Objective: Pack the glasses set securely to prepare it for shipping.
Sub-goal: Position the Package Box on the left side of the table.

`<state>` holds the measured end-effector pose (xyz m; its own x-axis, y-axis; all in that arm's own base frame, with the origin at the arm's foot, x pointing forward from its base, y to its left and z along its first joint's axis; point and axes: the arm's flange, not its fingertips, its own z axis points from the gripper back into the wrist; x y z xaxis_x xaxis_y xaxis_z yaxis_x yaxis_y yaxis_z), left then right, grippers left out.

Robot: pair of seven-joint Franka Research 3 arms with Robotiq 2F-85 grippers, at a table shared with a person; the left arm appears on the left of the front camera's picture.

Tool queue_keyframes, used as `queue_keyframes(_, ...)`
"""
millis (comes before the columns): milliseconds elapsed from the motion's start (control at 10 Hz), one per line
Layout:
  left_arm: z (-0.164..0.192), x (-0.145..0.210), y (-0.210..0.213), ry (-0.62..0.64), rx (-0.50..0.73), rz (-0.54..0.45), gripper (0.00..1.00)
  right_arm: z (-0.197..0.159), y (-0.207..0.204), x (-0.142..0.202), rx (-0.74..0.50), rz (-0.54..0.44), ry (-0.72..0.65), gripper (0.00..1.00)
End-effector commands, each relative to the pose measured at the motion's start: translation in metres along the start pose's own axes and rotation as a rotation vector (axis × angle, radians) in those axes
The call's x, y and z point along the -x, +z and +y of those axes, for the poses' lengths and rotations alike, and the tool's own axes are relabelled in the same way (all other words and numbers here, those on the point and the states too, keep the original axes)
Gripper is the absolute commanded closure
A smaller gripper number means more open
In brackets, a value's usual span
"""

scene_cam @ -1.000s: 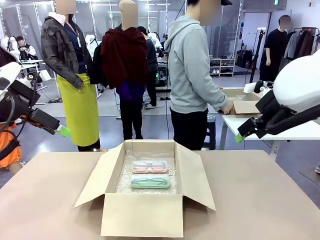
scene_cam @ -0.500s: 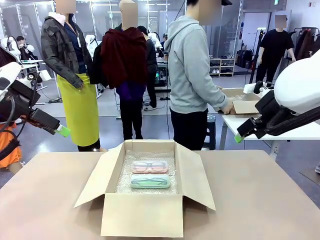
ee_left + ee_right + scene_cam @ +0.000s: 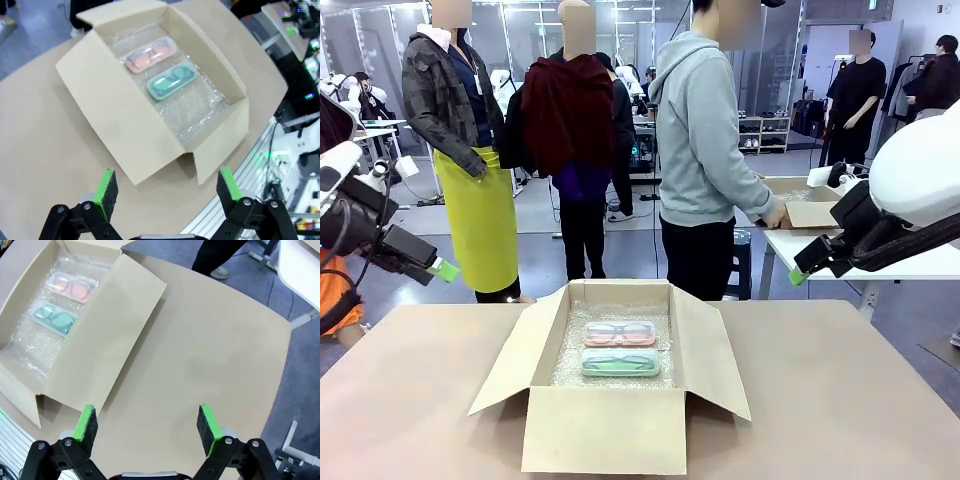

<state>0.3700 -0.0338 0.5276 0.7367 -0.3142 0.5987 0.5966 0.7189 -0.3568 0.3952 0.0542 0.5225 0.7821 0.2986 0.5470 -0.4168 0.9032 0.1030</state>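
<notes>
Brown desk, nearest edge bare. Cardboard box sits mid-desk w/ all flaps open, front flap hanging toward the robot, side flaps splayed out L & R. Box floor lined w/ bubble wrap. On the wrap, the glasses set: mint green case nearer, pale pink case just behind it, side by side & parallel, long sides across the box; frames visible thru clear tops. Can't tell if the 2 cases touch.

Left gripper hangs above the desk off the box's left, jaws spread wide, nothing between the green pads; wrist view looks down into box, both cases in sight. Right gripper up over bare desk to the box's right, jaws wide too, holding nothing.

Far side: person in grey hoodie stands beyond desk, turned toward a white table at right, hand at an open cardboard box
</notes>
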Motion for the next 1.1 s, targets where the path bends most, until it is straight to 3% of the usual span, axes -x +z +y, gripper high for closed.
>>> queue_keyframes(0, 0.057, 0.007, -0.005, 0.199, 0.16, 0.009, 0.0, 0.0, 0.003, -0.001, -0.006, 0.005, 0.009, 0.0)
queue_keyframes(300, 0.127, 0.035, -0.041, 0.412, 0.244, -0.053, 0.0, 0.0, 0.003, -0.001, -0.006, 0.005, 0.009, 0.0)
queue_keyframes(600, 0.189, 0.059, -0.09, 0.529, 0.443, -0.116, 0.0, 0.0, 0.003, -0.001, -0.006, 0.005, 0.009, 0.0)
queue_keyframes(800, 0.201, 0.071, -0.112, 0.533, 0.55, -0.161, 0.0, 0.0, 0.003, -0.001, -0.006, 0.005, 0.009, 0.0)
queue_keyframes(1000, 0.202, 0.071, -0.118, 0.55, 0.513, -0.192, 0.0, 0.0, 0.003, -0.001, -0.006, 0.005, 0.009, 0.0)
